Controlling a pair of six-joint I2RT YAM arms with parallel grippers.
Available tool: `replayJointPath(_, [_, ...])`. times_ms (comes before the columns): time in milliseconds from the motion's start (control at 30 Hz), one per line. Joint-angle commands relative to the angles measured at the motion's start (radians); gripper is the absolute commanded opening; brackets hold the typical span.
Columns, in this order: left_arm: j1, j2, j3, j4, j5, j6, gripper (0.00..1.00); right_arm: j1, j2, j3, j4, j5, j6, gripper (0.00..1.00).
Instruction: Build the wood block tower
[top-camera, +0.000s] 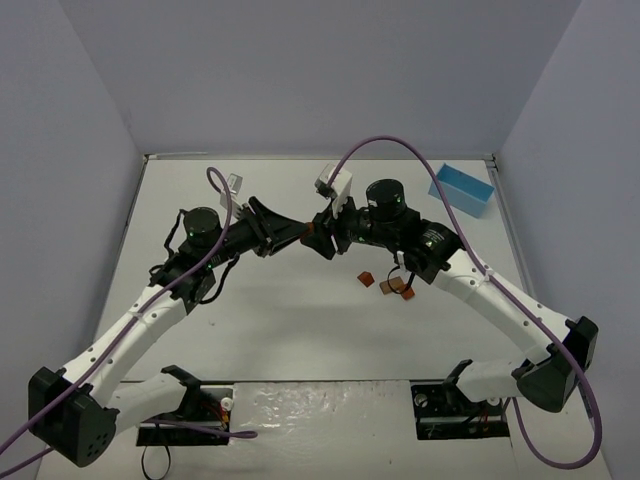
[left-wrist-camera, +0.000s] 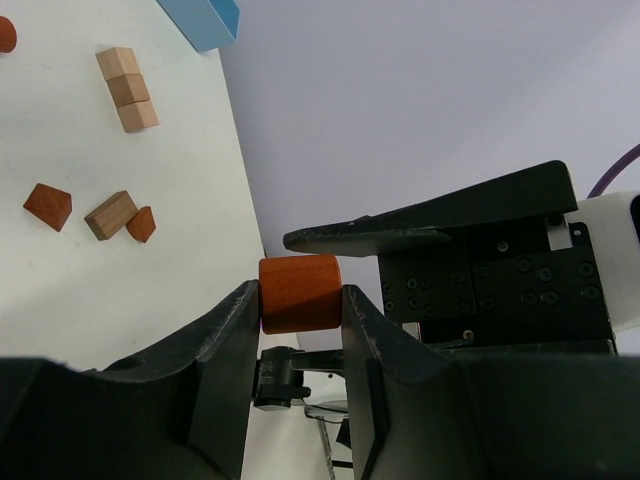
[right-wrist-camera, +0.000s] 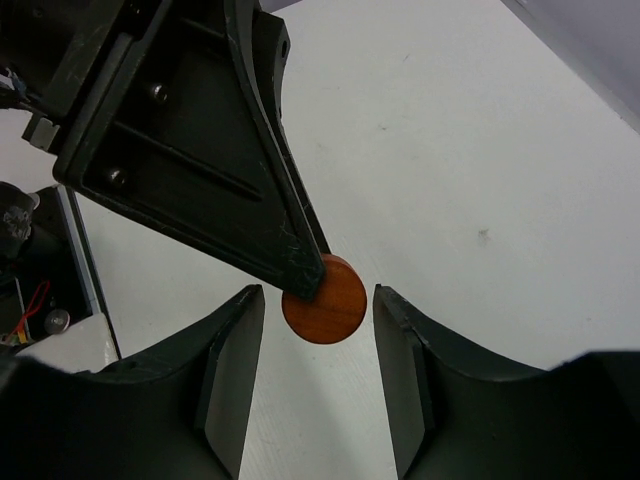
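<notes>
A reddish-brown wooden cylinder (left-wrist-camera: 300, 292) hangs in the air over the middle of the table, with my left gripper (left-wrist-camera: 300, 305) shut on its curved sides. In the right wrist view its round end face (right-wrist-camera: 325, 300) sits between the fingers of my right gripper (right-wrist-camera: 318, 295), which is open with a gap on each side. The two grippers meet nose to nose (top-camera: 310, 234). Other pieces of the wood block tower lie loose on the table: three tan cubes in a touching row (left-wrist-camera: 127, 90), a red-brown wedge (left-wrist-camera: 48, 205), a tan block (left-wrist-camera: 110, 215) and a small orange piece (left-wrist-camera: 141, 223).
A light blue box (top-camera: 462, 188) lies at the back right of the table. A few small blocks (top-camera: 388, 286) lie under the right forearm. Purple cables loop over both arms. Grey walls close in the white table (top-camera: 300, 330) on three sides.
</notes>
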Motion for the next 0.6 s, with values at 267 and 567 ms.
replayJointPath(267, [-0.005,0.014,0.044,0.089,0.048,-0.029,0.00,0.010,-0.023,0.026,0.061,0.029,-0.023,0.15])
replayJointPath(567, [-0.004,0.006,0.024,0.090,0.038,-0.030,0.43,0.010,-0.061,-0.055,0.061,0.081,-0.024,0.00])
